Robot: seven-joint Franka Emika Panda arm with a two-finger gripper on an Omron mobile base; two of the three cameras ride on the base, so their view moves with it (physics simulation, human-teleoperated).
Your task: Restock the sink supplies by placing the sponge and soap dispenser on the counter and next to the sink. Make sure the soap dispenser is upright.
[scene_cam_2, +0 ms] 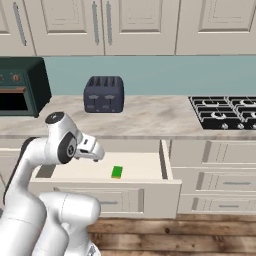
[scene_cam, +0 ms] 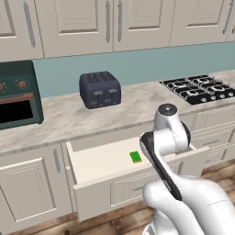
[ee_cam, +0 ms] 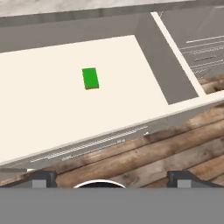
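Observation:
The sponge is a small flat green block. It lies alone on the pale floor of an open drawer, right of the drawer's middle. My gripper hangs above and in front of the drawer and looks down into it. It is open, with its dark fingertips spread wide and nothing between them. It stands well clear of the sponge. The soap dispenser, the sink and its counter are out of view.
Above the drawer runs a marbled top with a teal backsplash. On it stand a dark blue toaster and a green toaster oven at the left, with a black gas stovetop at the right. A wooden floor lies below.

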